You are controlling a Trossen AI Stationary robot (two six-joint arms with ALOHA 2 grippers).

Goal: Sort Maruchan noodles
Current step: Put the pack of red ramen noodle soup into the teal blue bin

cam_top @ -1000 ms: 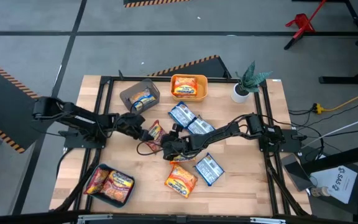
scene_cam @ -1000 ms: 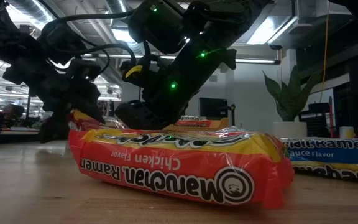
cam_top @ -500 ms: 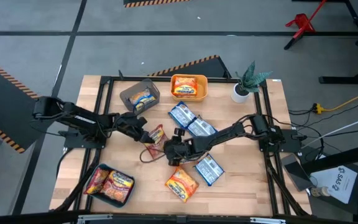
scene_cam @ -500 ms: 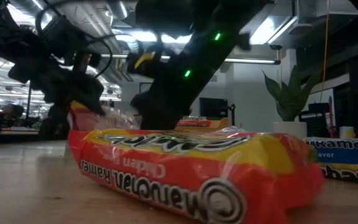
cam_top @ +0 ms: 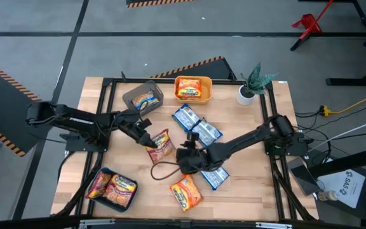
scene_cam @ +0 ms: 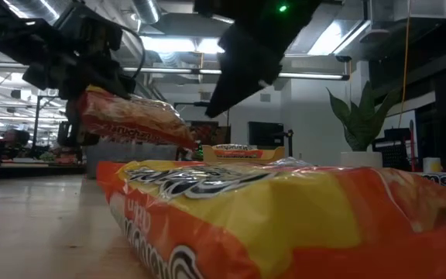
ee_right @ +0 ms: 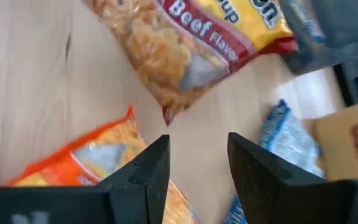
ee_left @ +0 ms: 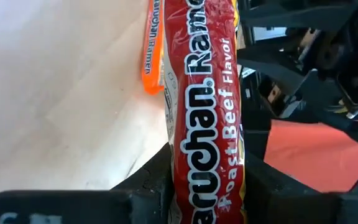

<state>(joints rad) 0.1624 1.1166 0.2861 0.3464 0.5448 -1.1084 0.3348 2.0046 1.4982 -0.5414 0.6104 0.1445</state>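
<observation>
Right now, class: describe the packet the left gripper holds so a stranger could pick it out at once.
Start at the wooden table and follow the left arm to its left gripper. Clamped there, off the wood, is the red roast beef packet; the loose packets around it are orange or blue and lie flat.

Even overhead light falls on the pale wooden tabletop [cam_top: 246, 191], casting soft shadows. Seen low, bright ceiling strip lights [scene_cam: 169, 43] silhouette both arms; the nearest crinkly orange plastic noodle packet [scene_cam: 285, 221] is blurred. The right wrist view is motion-smeared.
</observation>
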